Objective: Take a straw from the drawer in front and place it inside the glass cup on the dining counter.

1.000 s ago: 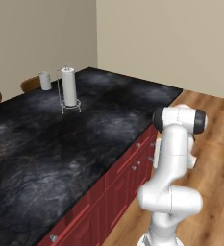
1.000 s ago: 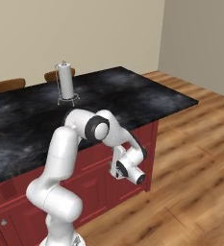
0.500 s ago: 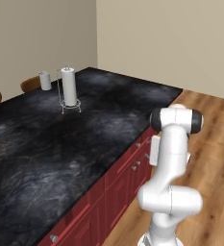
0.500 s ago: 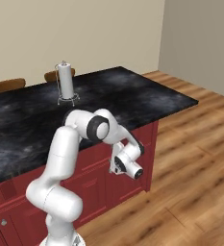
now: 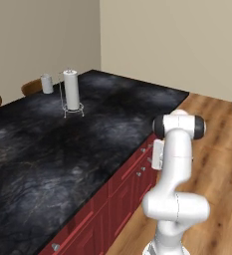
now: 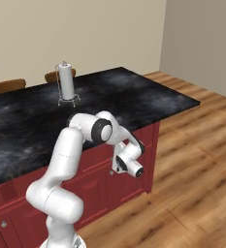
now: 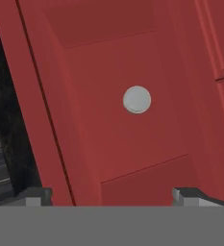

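The dark red drawer (image 7: 94, 125) front stands shut close before my gripper (image 7: 112, 194), its small silver knob (image 7: 137, 99) a little above and right of the midpoint between the tips. The two fingertips (image 7: 34, 194) stand wide apart, open, with nothing between them. From the right base view, my hand (image 6: 128, 163) is low against the dining counter's red base, under the black stone top (image 6: 134, 94). The glass cup (image 5: 47, 83) stands at the far end of the dining counter (image 5: 48, 149), beside the towel roll. The straw is hidden.
A white paper-towel roll (image 5: 71, 90) on a wire stand sits near the cup. Wooden chair backs (image 5: 32, 86) show behind the counter's far edge. More red doors and knobs (image 5: 138, 174) line the base. Wood floor (image 6: 192, 193) stretches to the right.
My hand has risen slightly and drawn in toward the drawer front below the counter edge; the elbow swung a little toward the counter. Nothing on the counter moved.
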{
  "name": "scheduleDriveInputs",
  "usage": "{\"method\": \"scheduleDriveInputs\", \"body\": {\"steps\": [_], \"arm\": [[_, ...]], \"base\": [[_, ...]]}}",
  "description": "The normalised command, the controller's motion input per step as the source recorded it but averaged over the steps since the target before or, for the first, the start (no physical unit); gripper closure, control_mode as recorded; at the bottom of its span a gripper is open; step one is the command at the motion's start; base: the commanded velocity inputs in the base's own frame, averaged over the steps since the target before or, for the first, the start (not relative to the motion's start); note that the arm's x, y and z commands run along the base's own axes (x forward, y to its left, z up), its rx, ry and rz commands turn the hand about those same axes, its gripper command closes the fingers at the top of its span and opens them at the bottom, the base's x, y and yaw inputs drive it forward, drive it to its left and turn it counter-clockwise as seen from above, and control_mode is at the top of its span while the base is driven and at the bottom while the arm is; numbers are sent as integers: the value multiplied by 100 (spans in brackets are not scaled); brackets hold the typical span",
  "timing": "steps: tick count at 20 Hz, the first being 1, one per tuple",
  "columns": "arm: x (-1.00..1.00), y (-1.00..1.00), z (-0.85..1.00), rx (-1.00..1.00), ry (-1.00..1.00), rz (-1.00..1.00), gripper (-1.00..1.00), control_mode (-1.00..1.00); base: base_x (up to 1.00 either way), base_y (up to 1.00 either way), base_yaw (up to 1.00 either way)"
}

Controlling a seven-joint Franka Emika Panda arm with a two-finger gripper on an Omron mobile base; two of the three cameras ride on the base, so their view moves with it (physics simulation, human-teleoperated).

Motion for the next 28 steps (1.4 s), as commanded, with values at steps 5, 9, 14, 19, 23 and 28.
{"method": "scheduleDriveInputs", "body": {"steps": [5, 9, 14, 19, 23, 28], "arm": [[30, 0, -17, 0, 0, 0, -100, -100], [24, 0, -13, 0, 0, 0, -100, -100], [24, 2, -12, 0, 0, 0, -100, -100], [20, 10, -10, 0, 0, 0, -100, -100], [20, 6, -18, 0, 0, 0, -100, -100], [20, 1, -20, 0, 0, 0, -100, -100]], "base": [[0, 0, 0], [0, 0, 0], [0, 0, 0], [0, 0, 0], [0, 0, 0], [0, 0, 0]]}}
